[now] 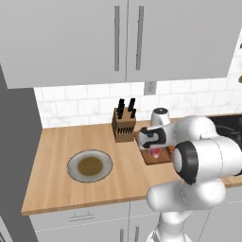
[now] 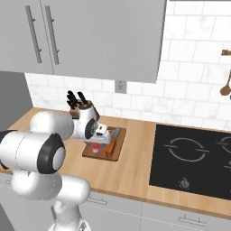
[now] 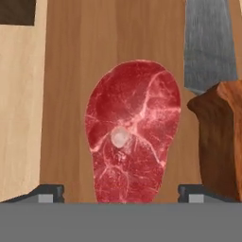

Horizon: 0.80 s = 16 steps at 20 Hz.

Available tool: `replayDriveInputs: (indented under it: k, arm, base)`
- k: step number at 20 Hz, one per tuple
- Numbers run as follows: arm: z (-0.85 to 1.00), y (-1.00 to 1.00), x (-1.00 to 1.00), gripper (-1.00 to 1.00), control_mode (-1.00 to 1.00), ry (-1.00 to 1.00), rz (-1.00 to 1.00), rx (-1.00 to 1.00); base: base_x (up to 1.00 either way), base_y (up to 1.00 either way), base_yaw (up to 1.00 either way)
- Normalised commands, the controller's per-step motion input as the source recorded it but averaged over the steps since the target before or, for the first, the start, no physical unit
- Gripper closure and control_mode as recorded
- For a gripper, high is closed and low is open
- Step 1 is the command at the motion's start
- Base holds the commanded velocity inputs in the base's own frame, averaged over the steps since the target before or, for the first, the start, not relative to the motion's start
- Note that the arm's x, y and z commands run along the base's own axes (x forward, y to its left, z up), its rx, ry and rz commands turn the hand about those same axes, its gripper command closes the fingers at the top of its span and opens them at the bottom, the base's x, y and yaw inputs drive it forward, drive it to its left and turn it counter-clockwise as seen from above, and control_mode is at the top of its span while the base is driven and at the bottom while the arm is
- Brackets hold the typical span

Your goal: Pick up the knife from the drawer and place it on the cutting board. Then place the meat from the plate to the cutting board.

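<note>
Right under the lens, the meat (image 3: 133, 134) lies flat on the cutting board (image 3: 71, 94), a red-pink oval with white marbling and a pale spot near its middle. Either side of it, the end effector (image 3: 121, 193) has its two dark fingertips (image 3: 49, 191) spread wide, one off each flank of the steak, and neither pad is touching it; nothing is held. Beside the meat rests the knife (image 3: 215, 108), grey blade pointing away and the reddish handle close by, also on the board.

From the left base view, the plate (image 1: 90, 165) sits bare on the wooden surface (image 1: 52, 156), brownish centre showing, well apart from the board. The cutting board (image 1: 153, 158) lies just beside the wooden knife block (image 1: 124, 124), whose black handles stick up near the tiled wall. The arm's white bulk covers much of the board here, with a glimpse of pink meat (image 1: 155, 152) below the hand.

From the right base view, the end effector (image 2: 97, 143) hangs low over the board (image 2: 115, 153), the knife (image 2: 110, 146) lies along the board's right side, orange-red handle toward the camera, and the black hob (image 2: 194, 158) sits off to the right.
</note>
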Motion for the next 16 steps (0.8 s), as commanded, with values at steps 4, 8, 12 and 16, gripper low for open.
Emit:
replayDriveInputs:
  k: [4,8,12,16]
  arm:
    - [0.71,0.25,-0.31,-1.0,-1.0,-0.1,0.0,0.0]
    - [0.77,0.23,-0.44,-1.0,-1.0,-0.13,0.0,0.0]
    - [0.76,0.13,-0.47,-1.0,-1.0,-0.18,0.0,0.0]
    - [0.59,0.16,-0.51,-1.0,-1.0,-0.29,0.04,0.0]
  base:
    - [0.0,0.0,0.0]
    - [0.0,0.0,0.0]
    - [0.0,0.0,0.0]
    - [0.0,0.0,0.0]
